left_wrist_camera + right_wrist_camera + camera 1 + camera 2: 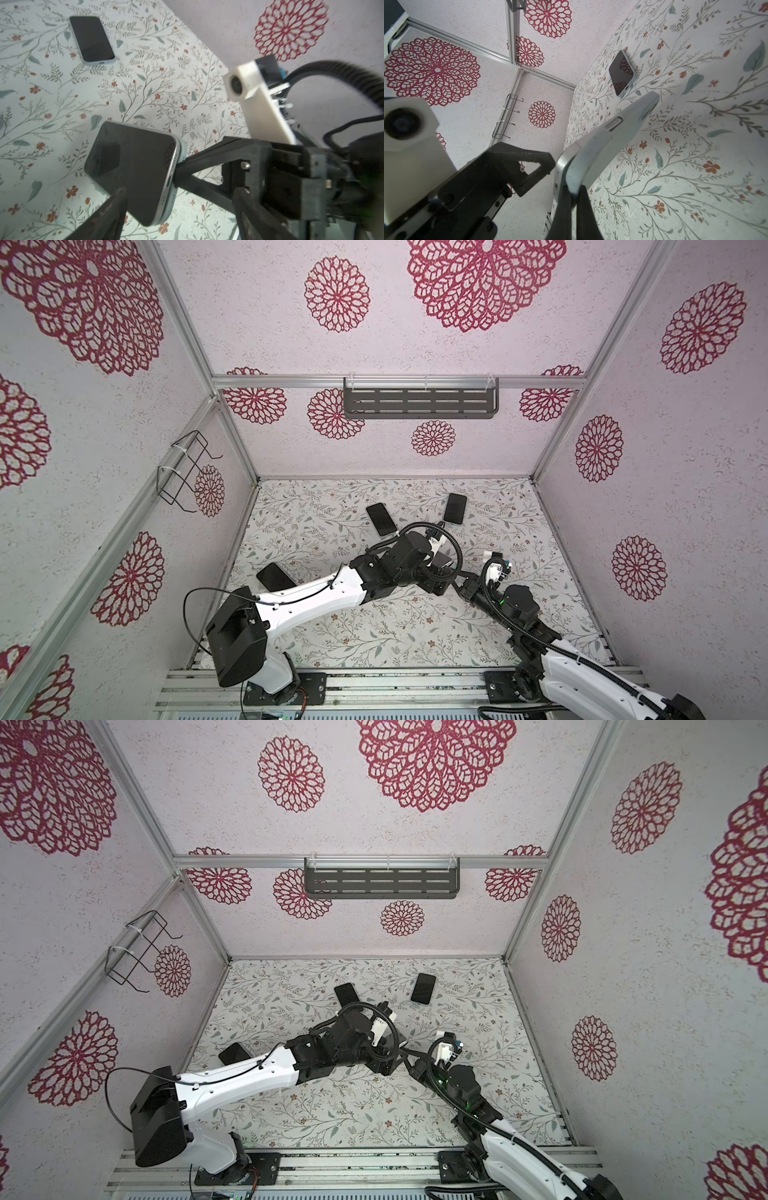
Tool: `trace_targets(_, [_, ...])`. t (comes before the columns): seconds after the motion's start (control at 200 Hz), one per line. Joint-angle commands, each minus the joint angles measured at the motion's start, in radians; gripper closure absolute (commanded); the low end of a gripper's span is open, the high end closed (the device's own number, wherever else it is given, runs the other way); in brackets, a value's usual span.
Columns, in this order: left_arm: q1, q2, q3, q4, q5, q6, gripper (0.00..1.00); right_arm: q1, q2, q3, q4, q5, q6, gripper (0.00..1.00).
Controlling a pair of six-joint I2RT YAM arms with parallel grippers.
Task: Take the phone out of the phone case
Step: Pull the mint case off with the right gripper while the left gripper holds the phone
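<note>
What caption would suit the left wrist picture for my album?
Right gripper pinches the case while the open left gripper straddles the phone; another phone lies on the table.

2 overhead, wrists near phone (pixel 133 172)

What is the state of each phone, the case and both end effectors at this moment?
Phone: held up tilted, screen dark, one corner out of the case.
Phone case: on the phone, one corner peeled back.
Right end effector: shut on the peeled case corner.
Left end effector: open around the phone, not closed on it.
Other three phones: flat on the table, screens dark.
</note>
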Motion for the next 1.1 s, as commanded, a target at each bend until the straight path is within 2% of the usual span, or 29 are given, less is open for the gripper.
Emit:
trace_targets(0.0, [-0.009, 0.022, 0.015, -0.034, -0.050, 0.052, 0.16, 0.001, -0.023, 0.005, 0.086, 0.020, 0.014, 1.00])
trace_targets(0.235, [-0.011, 0.053, 0.000, -0.010, -0.065, 0.060, 0.20, 0.003, -0.045, -0.032, 0.069, 0.028, 0.017, 1.00])
trace_targets(0.626, [-0.011, 0.126, -0.001, 0.037, -0.013, 0.053, 0.26, 0.003, -0.064, -0.065, 0.052, 0.018, 0.024, 1.00])
trace_targets(0.726, [-0.011, 0.142, 0.010, 0.022, -0.056, 0.054, 0.33, 0.003, -0.075, -0.069, 0.048, 0.015, 0.025, 1.00])
trace_targets(1.091, [-0.011, 0.187, 0.028, 0.018, -0.084, 0.060, 0.49, 0.004, -0.080, -0.080, 0.033, -0.001, 0.023, 1.00])
